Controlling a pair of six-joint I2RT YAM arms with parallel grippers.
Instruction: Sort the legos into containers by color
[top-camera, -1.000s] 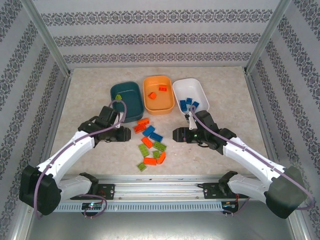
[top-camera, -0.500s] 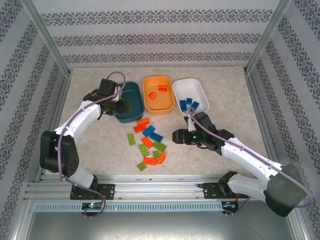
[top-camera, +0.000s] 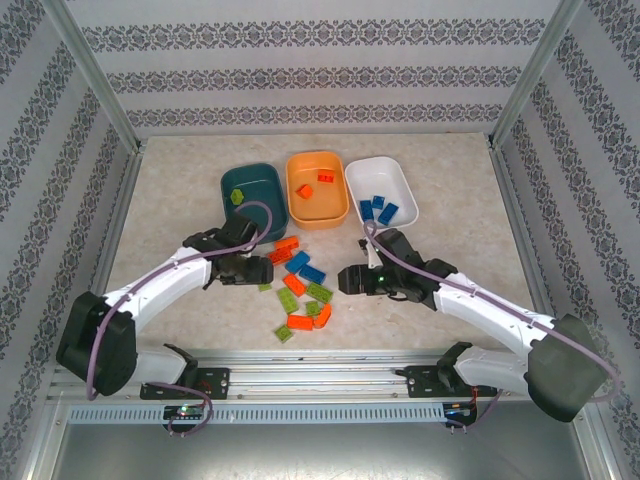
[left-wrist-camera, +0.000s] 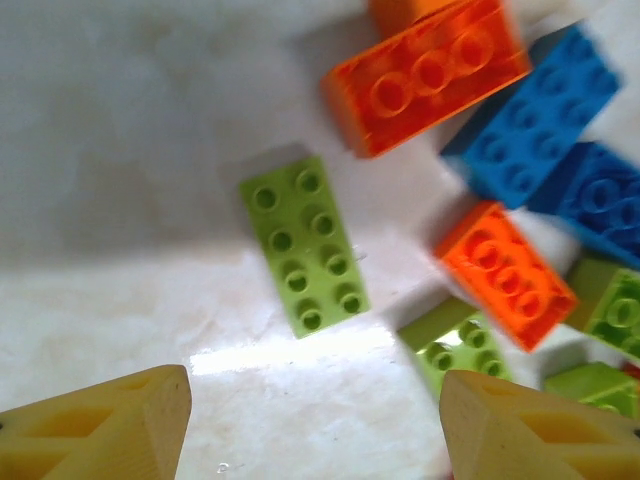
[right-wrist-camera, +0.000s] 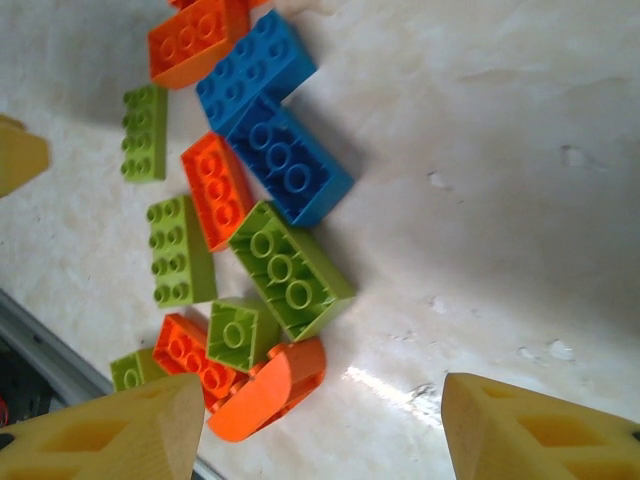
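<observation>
Loose legos in lime green, orange-red and blue lie in a pile (top-camera: 302, 290) at the table's middle front. My left gripper (top-camera: 264, 272) hangs open at the pile's left edge. In the left wrist view a lime green brick (left-wrist-camera: 303, 250) lies studs up just ahead of the open gripper (left-wrist-camera: 315, 430), which holds nothing. My right gripper (top-camera: 346, 280) stands open at the pile's right edge, and in the right wrist view this gripper (right-wrist-camera: 320, 430) is empty. The teal tub (top-camera: 262, 178) holds a green brick (top-camera: 237, 196). The orange tub (top-camera: 300, 205) holds orange bricks, and the white tub (top-camera: 400, 178) blue ones.
The three tubs stand side by side behind the pile. Patterned walls and metal posts close in the table on three sides. A metal rail (top-camera: 320, 365) runs along the front edge. An orange curved brick (right-wrist-camera: 268, 390) lies near the right gripper's left finger.
My left arm has swung from over the teal tub back down to the pile's left edge. The right gripper has edged slightly toward the table's front.
</observation>
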